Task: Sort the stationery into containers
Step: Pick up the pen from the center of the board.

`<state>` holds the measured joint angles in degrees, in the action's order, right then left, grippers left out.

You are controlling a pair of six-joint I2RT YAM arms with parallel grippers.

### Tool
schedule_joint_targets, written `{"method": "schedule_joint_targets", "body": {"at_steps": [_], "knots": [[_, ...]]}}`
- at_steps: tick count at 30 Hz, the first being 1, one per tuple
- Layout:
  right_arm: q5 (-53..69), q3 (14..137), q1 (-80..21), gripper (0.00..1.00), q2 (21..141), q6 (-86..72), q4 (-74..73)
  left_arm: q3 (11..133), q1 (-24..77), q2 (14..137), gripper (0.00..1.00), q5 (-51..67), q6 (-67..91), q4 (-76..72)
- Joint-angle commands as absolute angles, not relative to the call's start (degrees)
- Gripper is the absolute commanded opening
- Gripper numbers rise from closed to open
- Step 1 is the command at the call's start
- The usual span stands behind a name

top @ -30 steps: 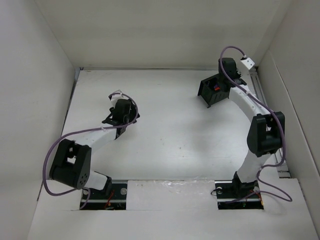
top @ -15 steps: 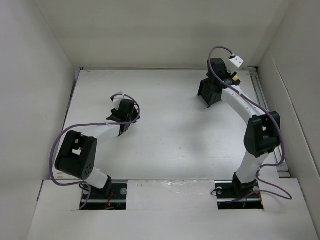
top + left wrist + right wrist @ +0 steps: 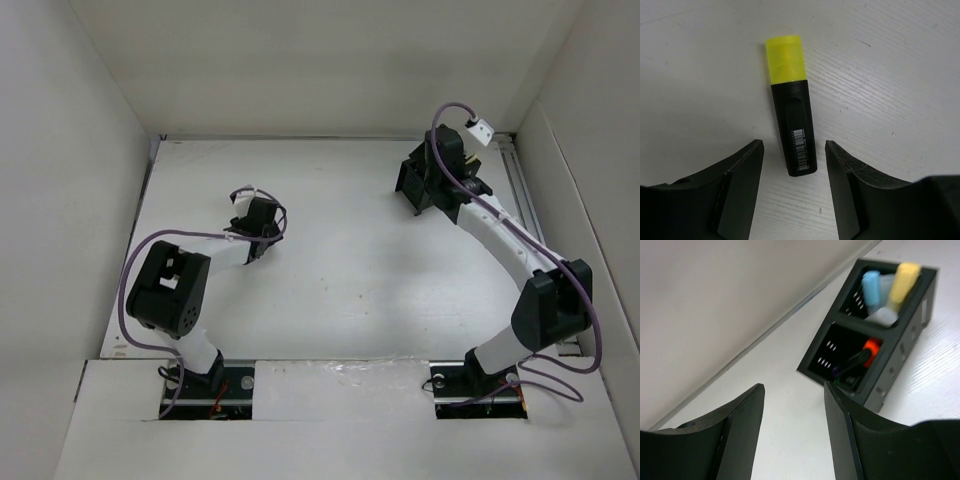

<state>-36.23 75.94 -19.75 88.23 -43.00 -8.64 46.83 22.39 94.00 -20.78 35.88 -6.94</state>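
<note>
A highlighter with a black barrel and yellow cap (image 3: 792, 117) lies flat on the white table. My left gripper (image 3: 794, 170) is open just above it, one finger on each side of the barrel's end. In the top view the left gripper (image 3: 256, 232) hides this marker. The black organiser (image 3: 875, 335) stands at the back right, and shows in the top view (image 3: 418, 183). It holds light blue (image 3: 871, 284), yellow (image 3: 904, 277) and orange (image 3: 871, 348) markers in two compartments. My right gripper (image 3: 794, 415) is open and empty, beside the organiser.
White walls enclose the table on the left, back and right. The back wall (image 3: 715, 300) is close behind the organiser. Purple cables loop from both arms.
The left arm has folded and its gripper has come down over the marker. The right gripper has swung around at the organiser and its elbow has moved right.
</note>
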Motion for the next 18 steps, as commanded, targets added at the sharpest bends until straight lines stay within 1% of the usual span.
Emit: {"method": "schedule_joint_targets", "body": {"at_steps": [1,2,6,8,9,11,12,16,18], "knots": [[-31.9,73.6,-21.6,0.57,87.1,-44.7,-6.0,50.5,22.4,95.4,0.49,-23.0,36.0,-6.0],[-31.2,73.0,-21.6,0.57,87.1,-44.7,-5.1,50.5,22.4,96.0,0.47,-23.0,36.0,-6.0],[-24.7,71.1,-23.7,0.57,87.1,-46.7,-3.3,51.7,22.4,97.5,0.46,-23.0,35.5,-6.0],[-24.7,70.6,-25.6,0.57,87.7,-47.4,-2.7,52.2,22.4,98.2,0.43,-23.0,35.5,-6.0],[-24.0,70.0,-26.1,0.57,88.3,-47.4,-1.9,52.2,22.4,98.9,0.38,-23.0,35.5,-5.2],[-23.3,70.0,-26.8,0.58,88.9,-47.9,-1.9,52.7,22.4,98.9,0.34,-22.5,35.5,-4.7],[-22.4,70.0,-26.8,0.59,88.9,-47.9,-1.9,52.7,22.4,98.9,0.32,-22.5,35.5,-4.7],[-20.6,69.4,-26.8,0.71,89.4,-47.9,-1.9,51.4,22.4,98.3,0.27,-21.4,35.5,-5.2],[-19.7,69.4,-26.8,0.76,88.8,-47.9,-1.9,51.4,22.4,98.3,0.17,-21.4,35.0,-4.7]]}}
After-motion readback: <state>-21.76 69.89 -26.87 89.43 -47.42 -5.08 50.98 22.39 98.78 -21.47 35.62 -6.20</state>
